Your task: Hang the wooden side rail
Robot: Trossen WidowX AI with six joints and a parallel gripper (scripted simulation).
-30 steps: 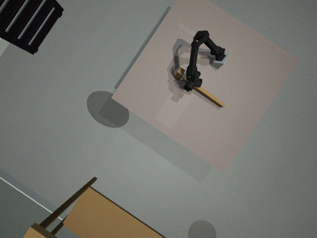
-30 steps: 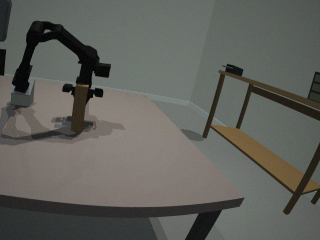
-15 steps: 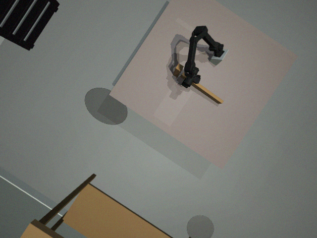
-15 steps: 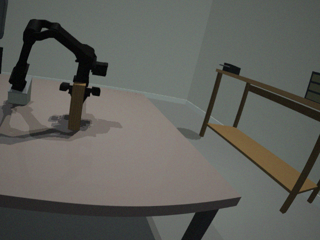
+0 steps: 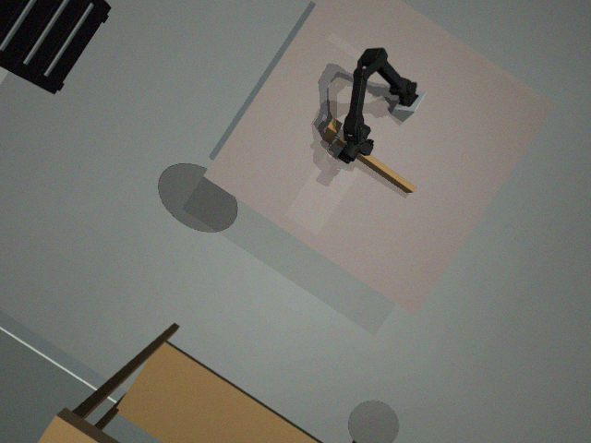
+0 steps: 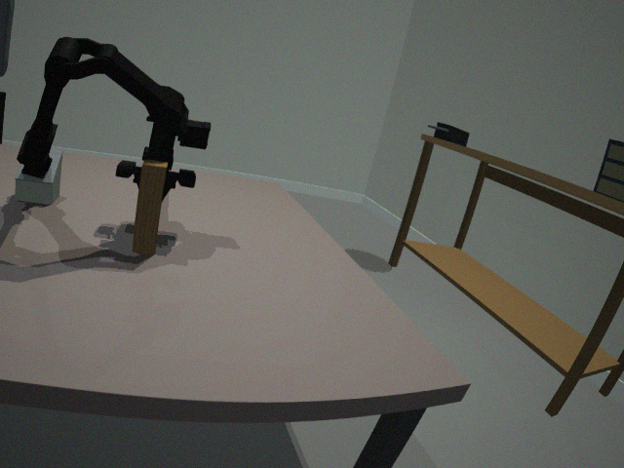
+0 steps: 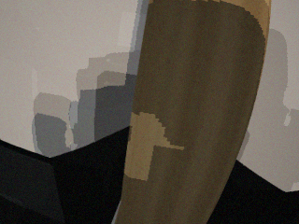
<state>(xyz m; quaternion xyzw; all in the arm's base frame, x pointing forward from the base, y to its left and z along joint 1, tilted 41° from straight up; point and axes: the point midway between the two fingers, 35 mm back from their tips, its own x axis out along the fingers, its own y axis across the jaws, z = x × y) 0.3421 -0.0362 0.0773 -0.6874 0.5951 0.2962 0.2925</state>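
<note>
The wooden side rail (image 5: 389,174) (image 6: 148,212) (image 7: 200,119) lies across the middle of the pink table (image 5: 476,166) (image 6: 252,302). In the exterior view I see it end-on, with its near end down at the table top. My gripper (image 5: 352,151) (image 6: 152,174) is shut on the rail near its other end, gripping it from above. Beyond the gripper, a short piece of wood (image 5: 332,128) shows. I cannot tell whether it is the rail or the headboard post. The steel hooks, the slot and the pins are hidden. The wrist view shows only the rail between the dark fingers.
The arm's grey base block (image 5: 414,102) (image 6: 37,186) stands on the table behind the rail. A wooden shelf unit (image 6: 503,296) (image 5: 190,395) stands on the floor off to one side. A black slatted crate (image 5: 47,38) sits far from the table.
</note>
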